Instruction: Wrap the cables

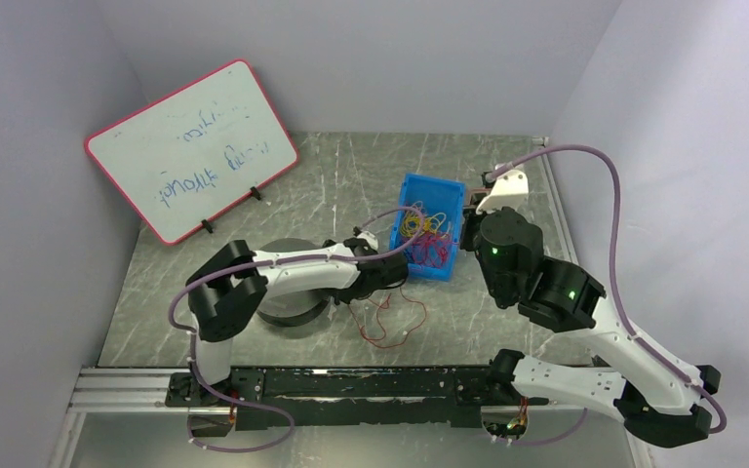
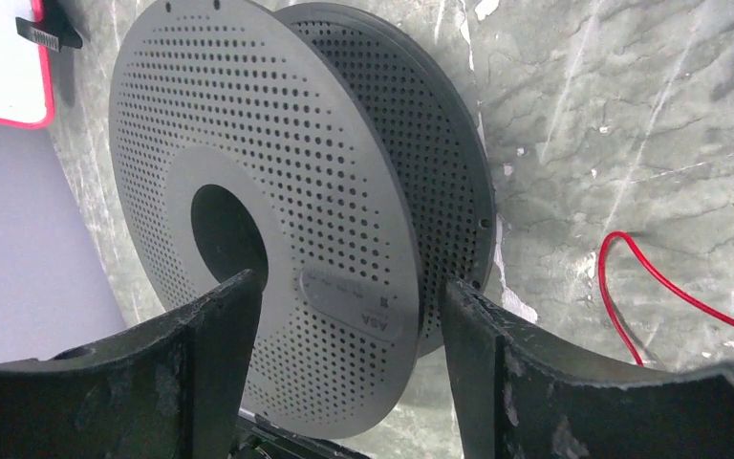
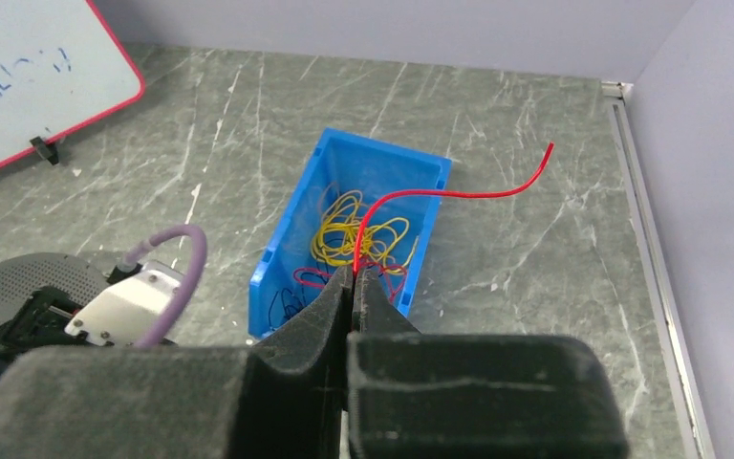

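A thin red wire lies in loose loops on the table in front of the blue bin; part of it shows in the left wrist view. A grey perforated spool lies flat. My left gripper has a finger on each side of the spool and is closing on it. In the top view this gripper is mostly hidden under its own arm. My right gripper is shut on a red wire above the bin. The wire's free end curls up to the right. The right gripper also shows in the top view.
A blue bin holds a tangle of yellow, blue and red wires. A red-framed whiteboard leans at the back left. Grey walls close in on both sides, and a metal rail runs along the near edge.
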Motion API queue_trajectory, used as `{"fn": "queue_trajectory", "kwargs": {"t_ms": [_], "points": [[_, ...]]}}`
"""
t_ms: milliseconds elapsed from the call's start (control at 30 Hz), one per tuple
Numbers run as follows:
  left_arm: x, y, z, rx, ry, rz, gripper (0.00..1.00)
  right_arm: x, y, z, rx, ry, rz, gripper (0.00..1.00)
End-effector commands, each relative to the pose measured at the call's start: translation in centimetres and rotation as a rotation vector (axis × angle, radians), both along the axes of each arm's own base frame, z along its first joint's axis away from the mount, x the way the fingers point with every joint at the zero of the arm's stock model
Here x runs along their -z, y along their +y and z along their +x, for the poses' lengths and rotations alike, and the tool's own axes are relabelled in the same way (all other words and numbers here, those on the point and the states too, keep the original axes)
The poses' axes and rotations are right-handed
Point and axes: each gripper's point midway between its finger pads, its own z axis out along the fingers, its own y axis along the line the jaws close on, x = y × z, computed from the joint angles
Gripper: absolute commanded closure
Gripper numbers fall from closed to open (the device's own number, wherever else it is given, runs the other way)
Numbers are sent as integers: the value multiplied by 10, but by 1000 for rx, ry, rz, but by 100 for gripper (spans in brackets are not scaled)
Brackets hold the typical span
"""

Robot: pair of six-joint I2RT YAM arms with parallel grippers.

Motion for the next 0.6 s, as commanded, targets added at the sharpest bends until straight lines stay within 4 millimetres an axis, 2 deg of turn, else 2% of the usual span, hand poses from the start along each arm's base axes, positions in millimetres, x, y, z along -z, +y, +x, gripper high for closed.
{"fn": "queue_trajectory", "kwargs": {"t_ms": [0,100,333,567], "points": [[1,-2,4,4,-35,40,28,1,3,0,-5,-6,31,100],[6,0,4,5,-33,65,31,3,5,0,-15,-4,32,100],[1,8,3,-6,-46,91,43,2,6,-1,-29,-15,46,100],[-23,13,11,-13,-126,109,64,1,6,-2,-37,-18,51,100]]}}
